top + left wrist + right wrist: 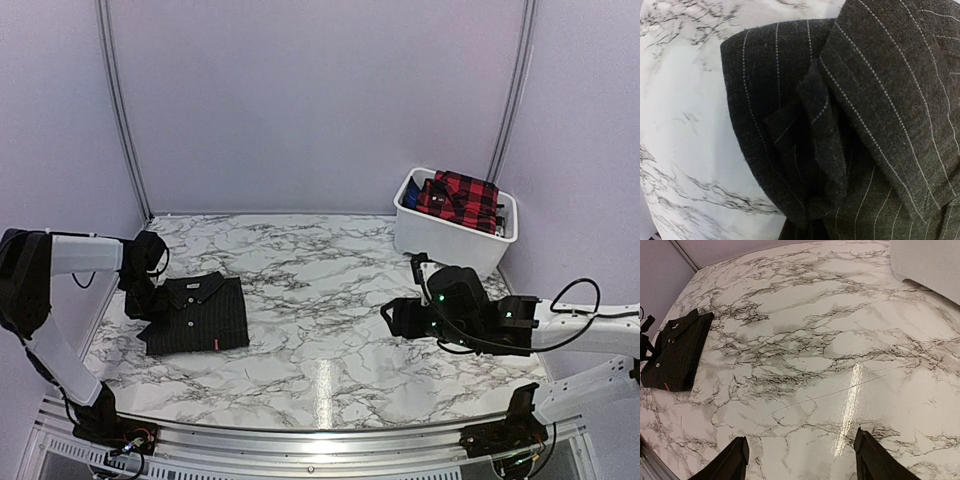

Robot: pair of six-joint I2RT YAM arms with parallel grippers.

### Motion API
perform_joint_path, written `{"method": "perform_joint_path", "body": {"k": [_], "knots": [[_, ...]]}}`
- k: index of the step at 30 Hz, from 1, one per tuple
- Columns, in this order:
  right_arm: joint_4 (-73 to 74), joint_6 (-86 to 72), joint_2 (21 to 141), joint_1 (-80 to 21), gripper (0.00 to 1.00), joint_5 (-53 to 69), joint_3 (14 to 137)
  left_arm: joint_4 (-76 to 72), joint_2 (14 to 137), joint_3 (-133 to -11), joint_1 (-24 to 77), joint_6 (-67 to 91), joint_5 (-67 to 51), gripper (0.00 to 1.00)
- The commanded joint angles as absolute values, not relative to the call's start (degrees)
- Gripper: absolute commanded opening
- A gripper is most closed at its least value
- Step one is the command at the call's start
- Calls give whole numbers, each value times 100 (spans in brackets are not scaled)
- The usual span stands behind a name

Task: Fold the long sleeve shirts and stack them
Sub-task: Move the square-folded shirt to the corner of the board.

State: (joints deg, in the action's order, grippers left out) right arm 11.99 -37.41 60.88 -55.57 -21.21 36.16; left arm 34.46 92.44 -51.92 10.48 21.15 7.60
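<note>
Surface: marble table (330,340); white bin (440,238) far right holds the plaid shirt (460,198).
Pinstriped shirt (197,315): folded flat, left side.
Left gripper (142,292): arm bent down, jaws closed at the shirt's left edge.
Right gripper (801,462): arm low, pointing left, jaws wide, empty.

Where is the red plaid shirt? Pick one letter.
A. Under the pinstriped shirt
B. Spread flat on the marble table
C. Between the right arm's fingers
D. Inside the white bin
D: the red plaid shirt sits bunched inside the white bin at the far right, well apart from the folded pinstriped shirt.
</note>
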Motion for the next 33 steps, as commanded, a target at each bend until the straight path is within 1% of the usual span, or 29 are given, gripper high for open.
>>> {"method": "perform_joint_path", "body": {"k": [1,2,4,7,8,10,11,13,14,18,22,27,33], "knots": [[962,-3551,6290,-5497,68,-1912,3780,4078,9238,-5502,664,1769,950,0],[966,-3532,6308,-5501,68,-1899,3779,4166,9332,-5621,599,1726,1064,0],[945,-3504,6319,-5501,68,-1865,3785,4312,9496,-5794,467,1662,1398,4],[911,-3492,6315,-5502,68,-1798,3773,4392,9682,-5931,252,1651,1825,14],[898,-3485,6317,-5500,68,-1766,3782,4422,9726,-5970,187,1669,1964,19],[875,-3473,6335,-5501,68,-1706,3804,4511,9759,-6078,155,1721,2197,33],[871,-3460,6349,-5497,68,-1670,3830,4546,9741,-6141,158,1755,2205,38],[878,-3431,6376,-5502,68,-1631,3860,4591,9565,-6262,171,1845,2065,48],[893,-3414,6394,-5502,68,-1620,3874,4603,9428,-6321,216,1903,1942,50],[940,-3382,6454,-5502,68,-1602,3910,4584,8828,-6546,742,2274,1417,53],[923,-3383,6548,-5501,68,-1563,3951,4318,8657,-6593,1544,2859,965,55],[918,-3397,6663,-5501,68,-1513,4045,3368,8895,-6129,2238,3569,513,55],[974,-3460,6668,-5500,68,-1475,4048,2663,9375,-5810,2436,3840,370,54]]}}
